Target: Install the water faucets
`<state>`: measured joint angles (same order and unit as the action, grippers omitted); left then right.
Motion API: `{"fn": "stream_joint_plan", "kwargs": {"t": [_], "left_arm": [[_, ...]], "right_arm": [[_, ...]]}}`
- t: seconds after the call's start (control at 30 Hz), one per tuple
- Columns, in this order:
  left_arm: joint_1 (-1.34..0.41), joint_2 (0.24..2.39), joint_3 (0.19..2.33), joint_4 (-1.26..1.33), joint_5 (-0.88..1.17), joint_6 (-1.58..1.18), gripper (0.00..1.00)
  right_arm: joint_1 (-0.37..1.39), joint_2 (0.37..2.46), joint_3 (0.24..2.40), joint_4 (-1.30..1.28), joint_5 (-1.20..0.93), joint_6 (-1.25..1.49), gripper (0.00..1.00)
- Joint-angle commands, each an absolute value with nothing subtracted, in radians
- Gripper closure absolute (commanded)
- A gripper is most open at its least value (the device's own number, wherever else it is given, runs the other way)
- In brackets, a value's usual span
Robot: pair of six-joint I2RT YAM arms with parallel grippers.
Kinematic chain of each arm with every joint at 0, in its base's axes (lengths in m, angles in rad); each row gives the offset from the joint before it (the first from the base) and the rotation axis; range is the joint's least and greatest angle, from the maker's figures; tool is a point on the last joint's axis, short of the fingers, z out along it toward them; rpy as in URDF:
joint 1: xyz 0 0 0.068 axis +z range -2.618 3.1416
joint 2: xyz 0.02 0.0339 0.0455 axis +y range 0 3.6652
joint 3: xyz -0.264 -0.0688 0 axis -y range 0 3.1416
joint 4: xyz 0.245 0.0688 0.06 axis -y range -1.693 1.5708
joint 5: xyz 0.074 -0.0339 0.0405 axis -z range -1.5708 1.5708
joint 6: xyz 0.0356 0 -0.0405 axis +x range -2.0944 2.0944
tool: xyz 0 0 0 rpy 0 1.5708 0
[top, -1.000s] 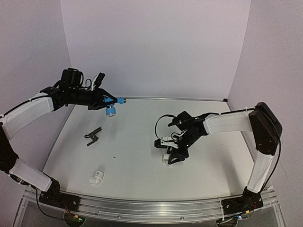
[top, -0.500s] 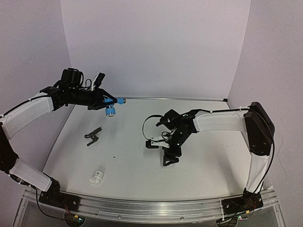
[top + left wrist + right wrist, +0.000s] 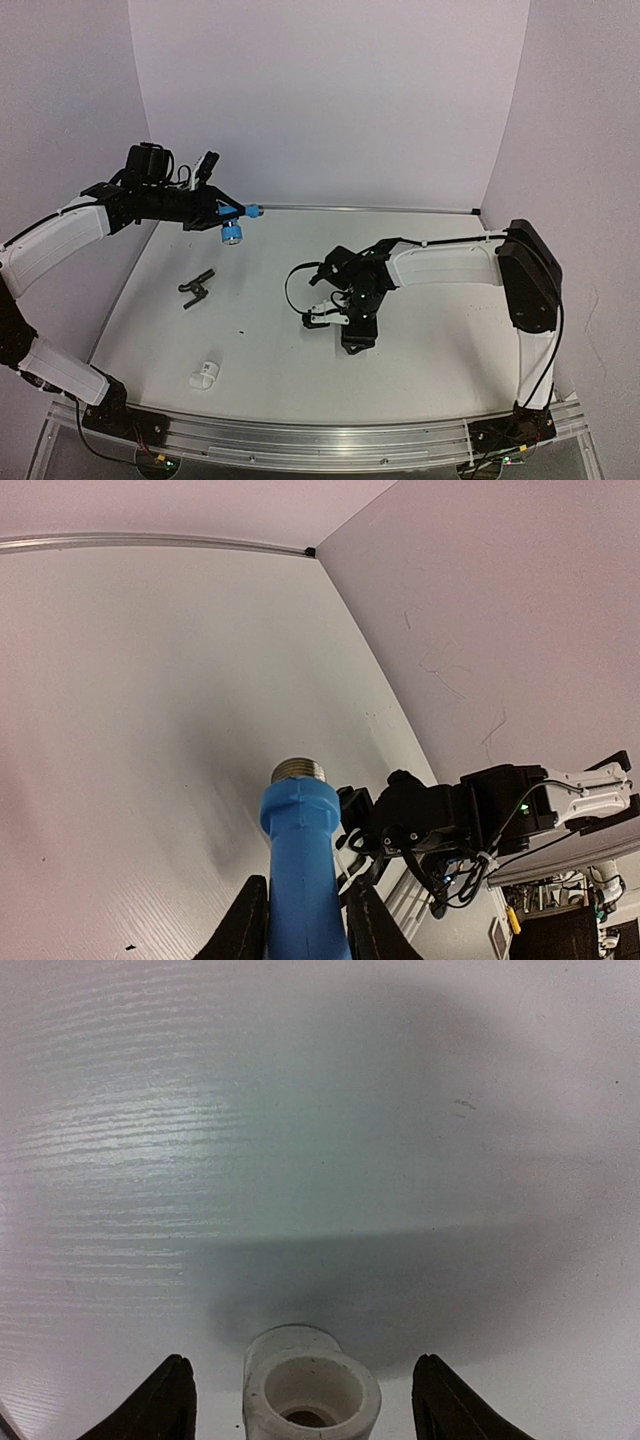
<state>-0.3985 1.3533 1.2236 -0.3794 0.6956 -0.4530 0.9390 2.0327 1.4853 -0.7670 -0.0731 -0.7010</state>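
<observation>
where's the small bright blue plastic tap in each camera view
Top external: small bright blue plastic tap upper left, in the left gripper.
Left wrist: bottom centre, stem pointing up between the fingers.
Right wrist: not in it.
Shared landmark: metal strip along the table's far edge, in the top and left wrist views.

Tabletop (image 3: 330, 240) free at 12 and 6 o'clock; obstacles: right gripper (image 3: 353, 338) at centre, black clip (image 3: 197, 288) at 9, white pipe fitting (image 3: 204, 374) at 8 (both lying loose).
</observation>
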Motion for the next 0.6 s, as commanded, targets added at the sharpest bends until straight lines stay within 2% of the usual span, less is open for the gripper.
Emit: {"fn": "stream_joint_plan", "kwargs": {"t": [0.0, 0.17, 0.57], "left_arm": [[-0.399, 1.333, 1.254, -0.380, 0.690, -0.459, 1.00], [-0.399, 1.351, 1.269, -0.390, 0.700, -0.469, 1.00], [-0.399, 1.350, 1.267, -0.397, 0.685, -0.465, 1.00]], "right_arm": [[0.949, 2.063, 1.523, -0.834, -0.018, -0.683, 0.31], [0.948, 2.072, 1.528, -0.847, -0.006, -0.686, 0.32], [0.949, 2.114, 1.557, -0.872, 0.000, -0.673, 0.50]]}}
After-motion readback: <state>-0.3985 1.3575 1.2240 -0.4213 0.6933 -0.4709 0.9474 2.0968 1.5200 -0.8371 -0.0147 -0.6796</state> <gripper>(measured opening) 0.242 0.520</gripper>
